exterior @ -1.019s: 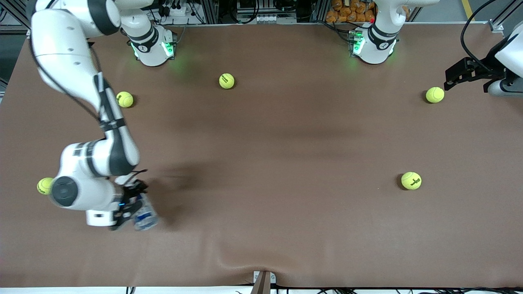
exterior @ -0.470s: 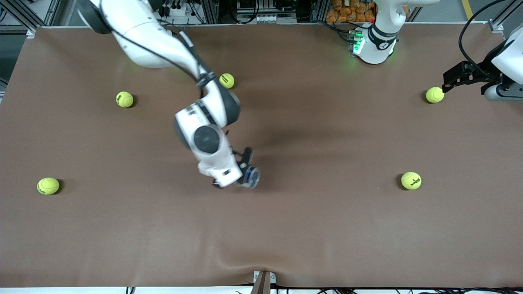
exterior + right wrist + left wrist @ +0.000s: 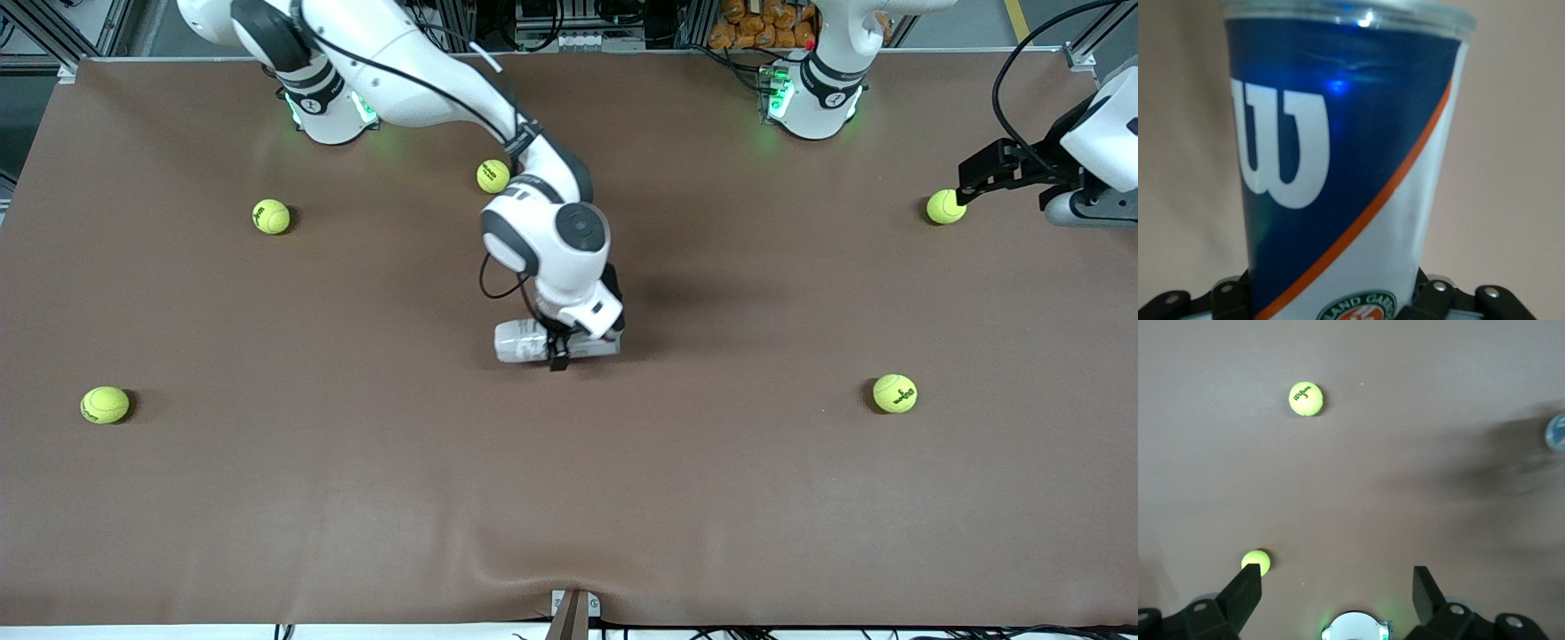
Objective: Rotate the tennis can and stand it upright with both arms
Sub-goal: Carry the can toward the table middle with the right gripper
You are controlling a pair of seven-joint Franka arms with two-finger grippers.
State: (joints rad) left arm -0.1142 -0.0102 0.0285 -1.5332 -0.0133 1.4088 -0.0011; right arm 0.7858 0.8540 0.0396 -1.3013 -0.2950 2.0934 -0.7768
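The tennis can [image 3: 520, 342] is held on its side just above the middle of the table, white and dark blue. My right gripper [image 3: 556, 352] comes down on it from above and is shut on it near its middle. In the right wrist view the tennis can [image 3: 1338, 153] fills the picture with its big white "W", an orange stripe and a clear rim, and the right gripper [image 3: 1338, 303] hugs it on both sides. My left gripper [image 3: 967, 180] waits open at the left arm's end of the table, well above a tennis ball [image 3: 945, 206]. The left gripper [image 3: 1333, 583] holds nothing.
Other tennis balls lie scattered: one [image 3: 493, 176] close to the right arm's forearm, one [image 3: 271, 216] and one [image 3: 105, 404] toward the right arm's end, one [image 3: 894, 393] toward the left arm's end. The left wrist view shows two balls [image 3: 1306, 399] [image 3: 1256, 561].
The right arm has swung the can from the right arm's end of the table to the middle and turned it onto its side. The left arm has barely shifted.
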